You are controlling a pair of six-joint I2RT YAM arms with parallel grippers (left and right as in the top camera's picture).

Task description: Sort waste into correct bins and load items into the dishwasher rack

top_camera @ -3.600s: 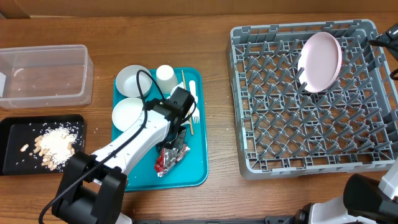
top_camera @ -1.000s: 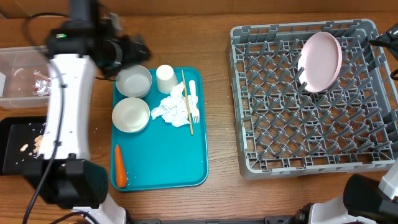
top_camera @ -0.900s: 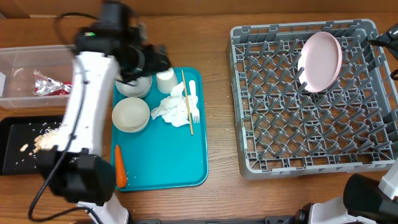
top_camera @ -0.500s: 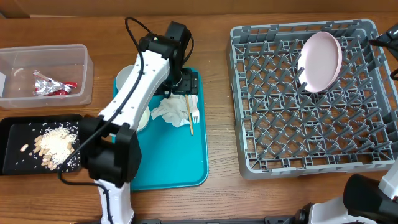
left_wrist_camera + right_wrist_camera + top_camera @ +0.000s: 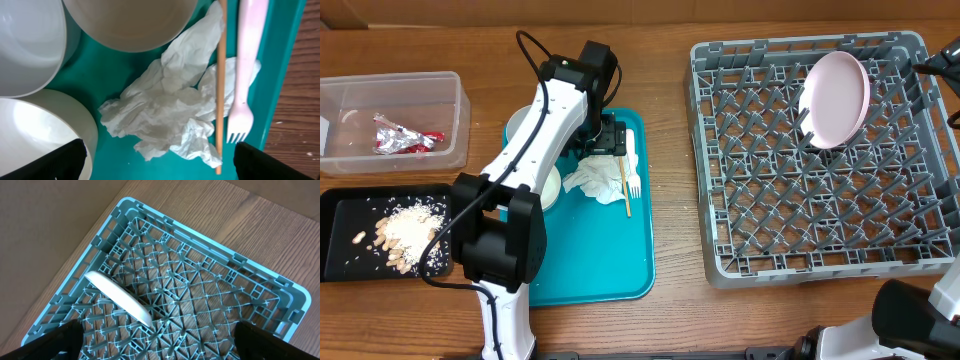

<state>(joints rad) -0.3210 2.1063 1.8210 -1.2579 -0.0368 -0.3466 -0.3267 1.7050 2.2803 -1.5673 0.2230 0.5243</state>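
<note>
Left wrist shows napkin point(image 5: 165, 115) centred beneath wide-spread left gripper point(image 5: 160, 162).

Table point(image 5: 670, 150): brown wood-grain top, four items directly on it.

- Clear plastic tub point(image 5: 390, 78): far left, toward the top of the overhead view.
- Shallow black tray point(image 5: 340, 255): far left, just below the tub, with a narrow strip of wood between them.
- Teal tray point(image 5: 600, 260): left of centre, just beside both.
- Grey dishwasher rack point(image 5: 820, 262): right side, apart from the teal tray, with bare wood between them.
</note>
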